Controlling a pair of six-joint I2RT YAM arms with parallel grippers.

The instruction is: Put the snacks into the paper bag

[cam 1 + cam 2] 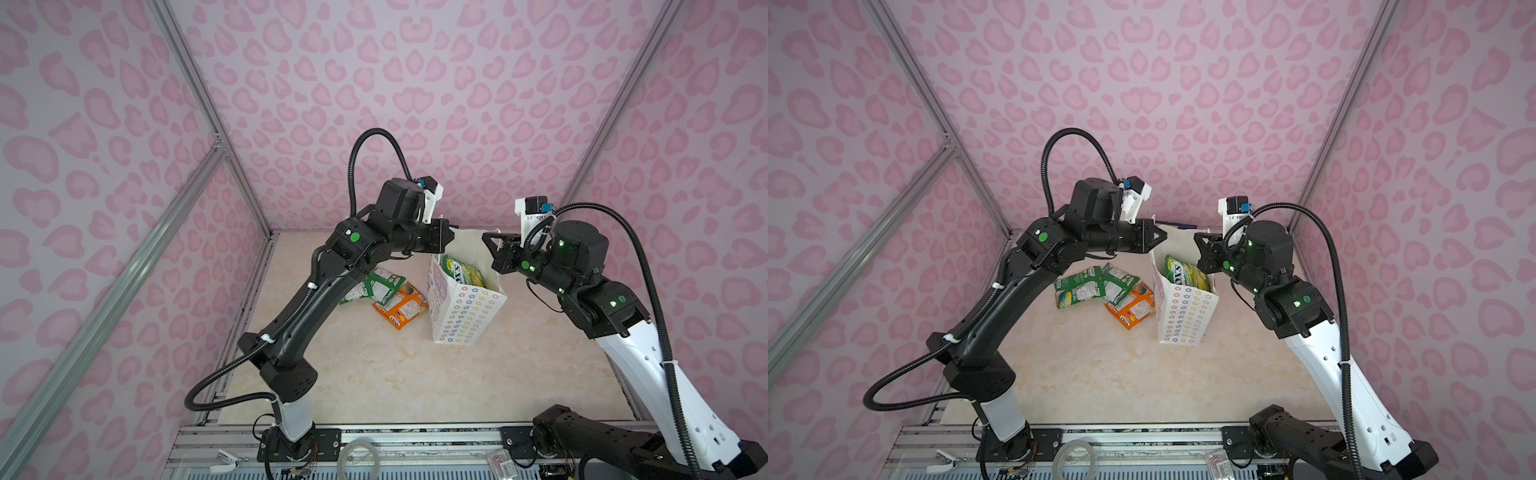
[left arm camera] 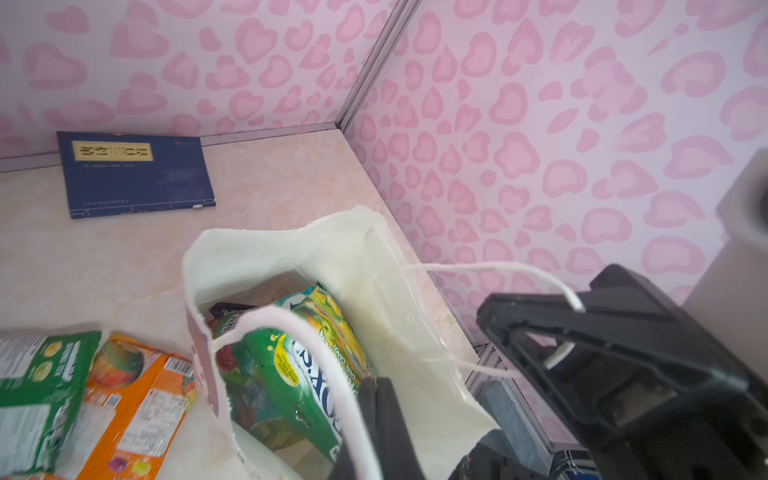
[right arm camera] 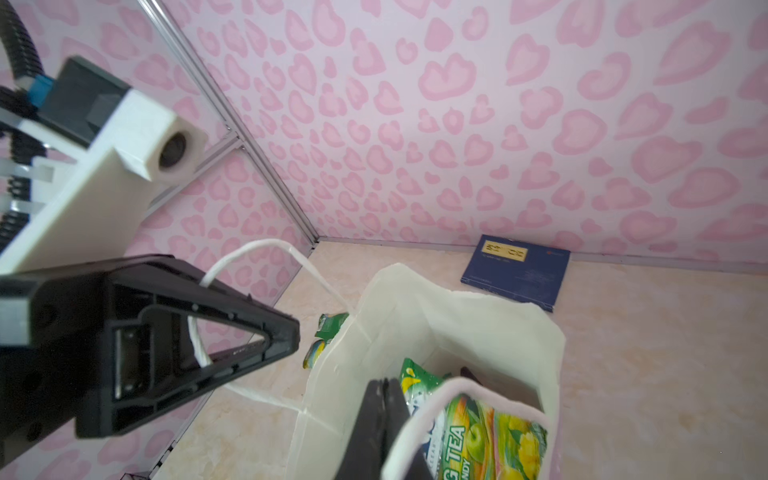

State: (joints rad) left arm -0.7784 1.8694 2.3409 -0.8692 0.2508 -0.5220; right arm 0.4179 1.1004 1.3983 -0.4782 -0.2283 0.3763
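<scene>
Above the paper bag (image 1: pixel 465 316), the left gripper (image 1: pixel 451 237) and right gripper (image 1: pixel 487 240) are each clamped tight on one of its cord handles (image 2: pixel 270 314), spreading the mouth. A green pouch (image 1: pixel 461 272) and at least one more stand inside. The orange pouch (image 1: pixel 401 307) and two green pouches (image 1: pixel 376 286) lie flat just beside the bag on the left arm's side, so that arm is the nearer for them.

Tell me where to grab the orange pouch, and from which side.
Take the orange pouch by its near end, likely pinching from above and approaching from the front: it lies flat, a green pouch overlaps its far end, and the paper bag stands close on its right.
</scene>
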